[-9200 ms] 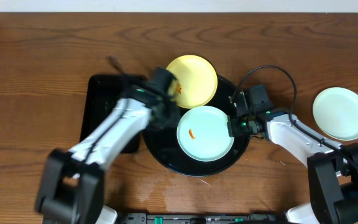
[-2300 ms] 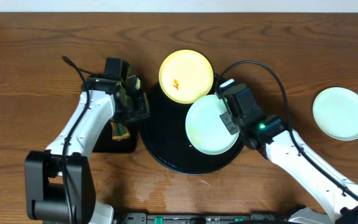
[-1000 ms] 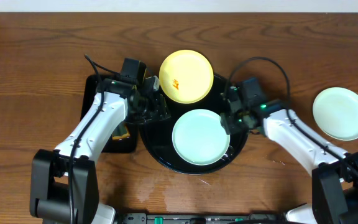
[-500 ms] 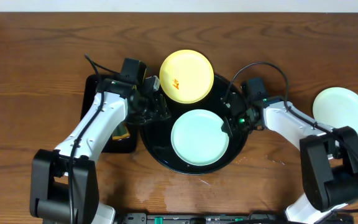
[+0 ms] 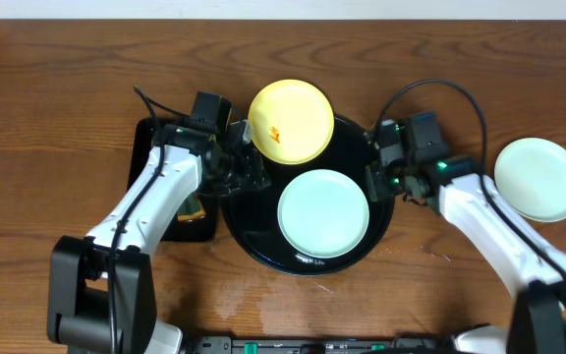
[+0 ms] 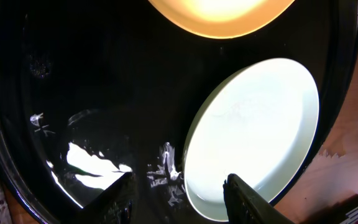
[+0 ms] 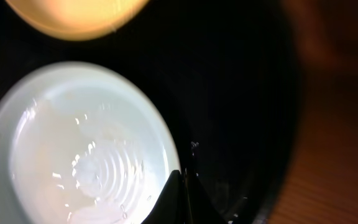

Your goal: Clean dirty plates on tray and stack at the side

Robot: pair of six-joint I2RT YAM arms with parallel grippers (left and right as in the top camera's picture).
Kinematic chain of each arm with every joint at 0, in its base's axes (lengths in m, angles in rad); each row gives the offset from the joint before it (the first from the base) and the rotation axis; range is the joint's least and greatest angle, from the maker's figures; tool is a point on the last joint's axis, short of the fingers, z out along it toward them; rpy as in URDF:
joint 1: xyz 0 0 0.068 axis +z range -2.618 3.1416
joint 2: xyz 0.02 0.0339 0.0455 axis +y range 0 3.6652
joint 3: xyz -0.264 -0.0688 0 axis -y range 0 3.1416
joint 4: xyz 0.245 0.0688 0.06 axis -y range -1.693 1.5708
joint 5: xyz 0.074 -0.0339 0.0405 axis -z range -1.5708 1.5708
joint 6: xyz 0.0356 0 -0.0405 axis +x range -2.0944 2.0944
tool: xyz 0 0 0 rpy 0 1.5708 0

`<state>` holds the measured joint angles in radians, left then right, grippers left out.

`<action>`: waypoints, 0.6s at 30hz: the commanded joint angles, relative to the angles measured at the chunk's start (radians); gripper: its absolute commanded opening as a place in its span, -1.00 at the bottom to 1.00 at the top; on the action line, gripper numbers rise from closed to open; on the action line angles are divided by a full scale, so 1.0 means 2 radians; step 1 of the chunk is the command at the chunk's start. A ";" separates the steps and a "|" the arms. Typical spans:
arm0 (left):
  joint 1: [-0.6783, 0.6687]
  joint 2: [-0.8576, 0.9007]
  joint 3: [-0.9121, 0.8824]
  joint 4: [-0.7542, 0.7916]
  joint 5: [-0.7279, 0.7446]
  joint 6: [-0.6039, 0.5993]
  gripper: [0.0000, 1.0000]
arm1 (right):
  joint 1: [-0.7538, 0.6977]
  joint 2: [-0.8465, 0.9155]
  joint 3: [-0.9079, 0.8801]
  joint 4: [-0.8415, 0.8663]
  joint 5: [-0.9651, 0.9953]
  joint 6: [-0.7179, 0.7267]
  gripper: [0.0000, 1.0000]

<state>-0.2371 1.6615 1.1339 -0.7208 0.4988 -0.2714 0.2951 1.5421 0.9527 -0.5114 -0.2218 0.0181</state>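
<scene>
A large round black tray (image 5: 249, 224) sits mid-worktop (image 5: 67, 79) with one pale mint plate (image 5: 323, 212) lying flat inside it, toward the near right. A pale yellow plate (image 5: 291, 123), marked with a small orange smear (image 5: 275, 133), rests across the tray's far rim, partly over the tray and partly over the wood. A second mint plate (image 5: 538, 179) lies alone on the worktop, well apart to the right. The left gripper (image 6: 179, 180) hangs over the tray's left half, near the yellow plate's edge; its jaws stand partly apart, and the glossy tray floor and the mint plate's rim show between them. The right gripper (image 7: 180, 196) is at the tray's right side, jaws pressed together to a single point above the black surface just beside the mint plate's rim; whether the tips touch the plate cannot be told. A smaller rectangular black tray (image 5: 150, 147) lies just beside the round one on the left, under the left arm, with an olive-coloured item (image 5: 193, 206) on it, half hidden.
</scene>
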 commanded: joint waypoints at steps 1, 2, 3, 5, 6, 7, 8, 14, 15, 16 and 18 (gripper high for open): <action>-0.001 -0.005 0.014 0.001 0.003 0.009 -0.05 | 0.016 -0.042 0.004 0.001 0.084 -0.006 -0.98; -0.001 -0.005 0.014 0.001 0.003 0.009 -0.05 | 0.023 -0.051 0.004 0.001 0.096 -0.012 -0.98; -0.001 -0.005 0.014 0.001 0.003 0.009 -0.05 | 0.029 -0.057 0.004 0.000 0.098 -0.012 -0.97; -0.001 -0.005 0.014 0.000 0.003 0.009 -0.03 | 0.038 -0.059 0.004 -0.013 0.094 -0.011 -0.98; -0.001 -0.005 0.014 0.000 0.003 0.008 -0.06 | 0.040 -0.057 0.004 -0.021 0.094 -0.007 -0.98; -0.001 -0.005 0.014 -0.001 0.003 0.008 -0.06 | 0.040 -0.051 0.004 -0.028 0.094 0.000 -0.98; -0.001 -0.005 0.014 -0.002 0.003 0.008 -0.06 | 0.038 -0.043 0.004 -0.037 0.093 0.012 -0.94; -0.022 -0.005 0.006 0.001 0.003 0.008 -0.60 | 0.014 0.027 0.003 -0.054 0.023 0.011 -0.65; -0.030 -0.004 0.000 0.007 0.003 0.006 -0.63 | 0.007 0.040 0.003 -0.053 -0.005 0.002 -0.61; -0.042 -0.001 -0.011 0.021 -0.001 0.000 -0.78 | -0.003 0.057 0.003 -0.050 -0.054 -0.023 -0.53; -0.056 0.006 -0.024 0.037 -0.025 -0.028 -0.83 | -0.014 0.075 0.003 -0.045 -0.093 -0.044 -0.37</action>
<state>-0.3023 1.6615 1.1282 -0.6765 0.4942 -0.2687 0.3080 1.6386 0.9531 -0.6106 -0.2085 0.0093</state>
